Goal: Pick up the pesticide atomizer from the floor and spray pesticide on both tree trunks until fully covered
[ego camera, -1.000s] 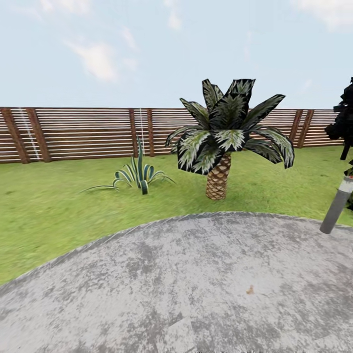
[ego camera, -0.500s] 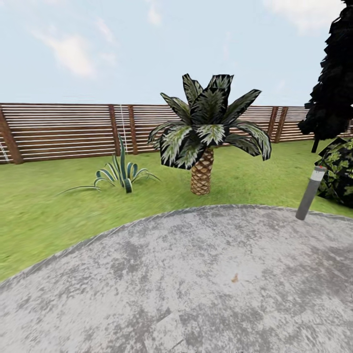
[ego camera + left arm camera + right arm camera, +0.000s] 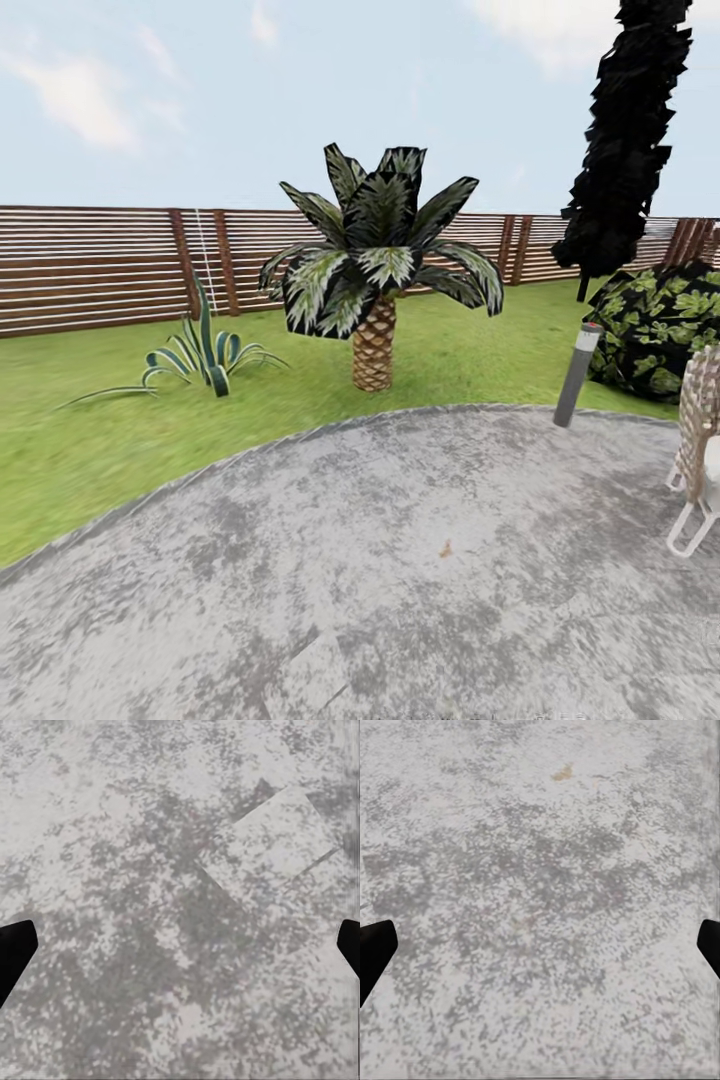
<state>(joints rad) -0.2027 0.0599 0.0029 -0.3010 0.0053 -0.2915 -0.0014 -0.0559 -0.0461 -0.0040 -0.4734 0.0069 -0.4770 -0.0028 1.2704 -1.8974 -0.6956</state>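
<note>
Head view: mottled grey paved patio, green lawn, short scaly-trunked palm, slatted brown wooden fence, grey bollard light.

Left wrist: left claw spread apart over paving.

Right wrist: right claw apart; small orange speck.

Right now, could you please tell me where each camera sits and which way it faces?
Head view: on the robot's head, facing a short palm and the fence across the grey paving.
Left wrist view: looks down between the open left gripper fingertips onto paving.
Right wrist view: likewise, between the open right gripper fingertips.
All share the paving.
</note>
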